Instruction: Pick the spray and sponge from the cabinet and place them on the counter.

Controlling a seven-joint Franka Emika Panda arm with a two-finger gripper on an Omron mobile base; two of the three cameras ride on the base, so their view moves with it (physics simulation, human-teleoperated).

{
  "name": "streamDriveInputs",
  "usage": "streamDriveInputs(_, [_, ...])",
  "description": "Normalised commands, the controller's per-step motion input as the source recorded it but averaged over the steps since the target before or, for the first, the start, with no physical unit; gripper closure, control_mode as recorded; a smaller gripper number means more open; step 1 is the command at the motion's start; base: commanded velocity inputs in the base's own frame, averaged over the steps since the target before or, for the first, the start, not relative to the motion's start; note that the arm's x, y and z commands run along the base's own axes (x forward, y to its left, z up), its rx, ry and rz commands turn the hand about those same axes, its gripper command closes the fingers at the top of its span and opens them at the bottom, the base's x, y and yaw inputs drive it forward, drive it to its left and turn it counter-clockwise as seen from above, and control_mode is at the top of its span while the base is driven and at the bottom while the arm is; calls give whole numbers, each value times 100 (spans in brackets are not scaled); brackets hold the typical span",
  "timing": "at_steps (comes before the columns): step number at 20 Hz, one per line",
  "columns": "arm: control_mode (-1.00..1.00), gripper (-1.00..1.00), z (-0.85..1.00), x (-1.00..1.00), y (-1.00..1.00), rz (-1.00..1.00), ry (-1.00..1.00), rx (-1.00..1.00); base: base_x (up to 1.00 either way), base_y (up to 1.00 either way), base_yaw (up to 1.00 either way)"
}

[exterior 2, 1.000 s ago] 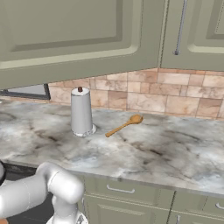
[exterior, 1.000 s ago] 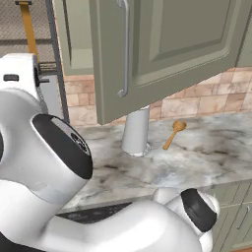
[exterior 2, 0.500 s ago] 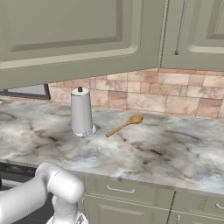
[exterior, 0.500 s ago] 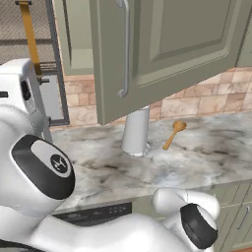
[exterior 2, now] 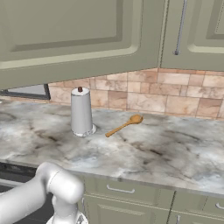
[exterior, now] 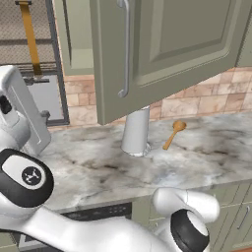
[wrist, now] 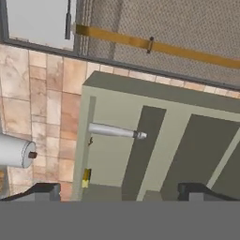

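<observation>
Pincer point(wrist: 119, 192) released, holding nothing. Spray bottle point(wrist: 115, 131) lying in the open cabinet point(wrist: 154, 140): I judge it light, slick plastic; I'd grip mid-body. Sponge point(wrist: 86, 177) soft.

- You see the surface point(exterior 2: 166, 153) as polished grey-and-beige veined marble, smooth with a soft sheen.
- The cabinet point(exterior: 182, 54) looks like painted wood — olive green, matt, with panelled faces.
- Its bar handle point(exterior: 125, 49) reads as brushed metal, pale and slightly shiny.
- The paper-towel roll point(exterior 2: 81, 112) looks like white, matt paper with a dark knob on top.
- The spoon point(exterior 2: 124, 125) is plain wood, warm and unvarnished.
- The backsplash point(exterior 2: 183, 94) is rough-looking stone tile in tan and pink.
- The mesh unit point(wrist: 187, 28) shows fine wire mesh in a grey metal frame — an orange fabric-like strap point(wrist: 154, 46) crosses it.
- The claw point(wrist: 119, 191) tips look like dark matt plastic.
</observation>
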Motion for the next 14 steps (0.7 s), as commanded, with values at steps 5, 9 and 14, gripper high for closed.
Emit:
streamDriveInputs(5, [-100, -100, 0, 13, 1, -21, -15, -6, 0, 0, 0])
streamDriveInputs(9, [-100, -100, 3, 3, 10, -22, -20, 0, 0, 0, 0])
streamDriveInputs(14, [-100, -100, 16, 0, 12, -21, -28, 1, 0, 0, 0])
